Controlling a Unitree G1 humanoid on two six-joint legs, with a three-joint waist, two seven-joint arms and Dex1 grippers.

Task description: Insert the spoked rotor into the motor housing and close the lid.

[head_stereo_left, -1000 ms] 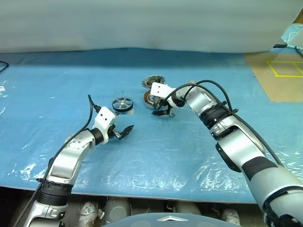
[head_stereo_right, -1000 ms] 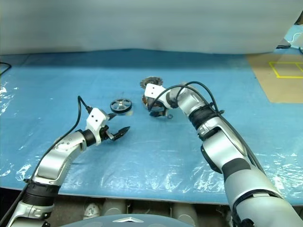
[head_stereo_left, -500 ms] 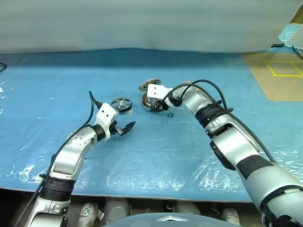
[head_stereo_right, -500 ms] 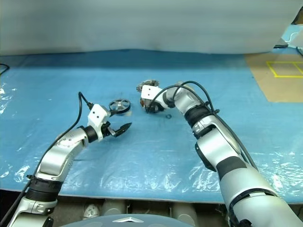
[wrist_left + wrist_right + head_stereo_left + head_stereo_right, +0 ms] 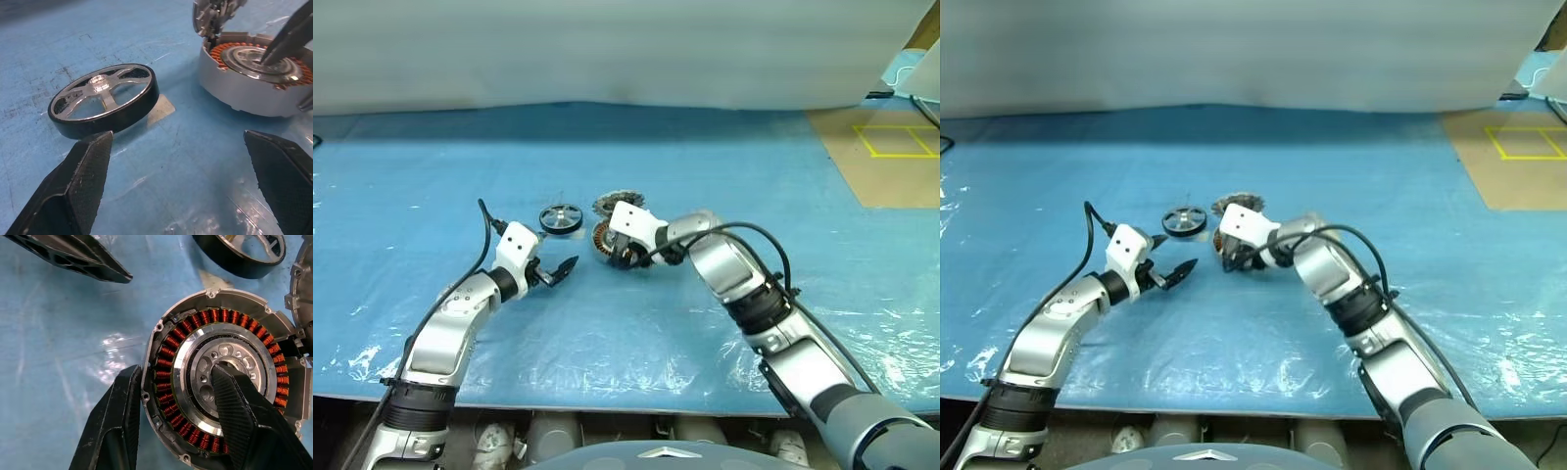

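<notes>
The motor housing, a silver cup with copper windings, lies on the blue sheet at the middle. Its lid stands open at the far rim. My right gripper is shut on the housing, with one finger outside the wall and the other in the dark centre. The spoked rotor lies flat just to the left of the housing. My left gripper hangs open a little nearer than the rotor, holding nothing.
A blue plastic sheet covers the table, crinkled along the near edge. A small white scrap lies under the rotor's edge. Brown board with yellow tape lies at the back right.
My right gripper has closed on the housing and drawn it nearer to me. The rotor stays put, and the left gripper has hardly moved.
</notes>
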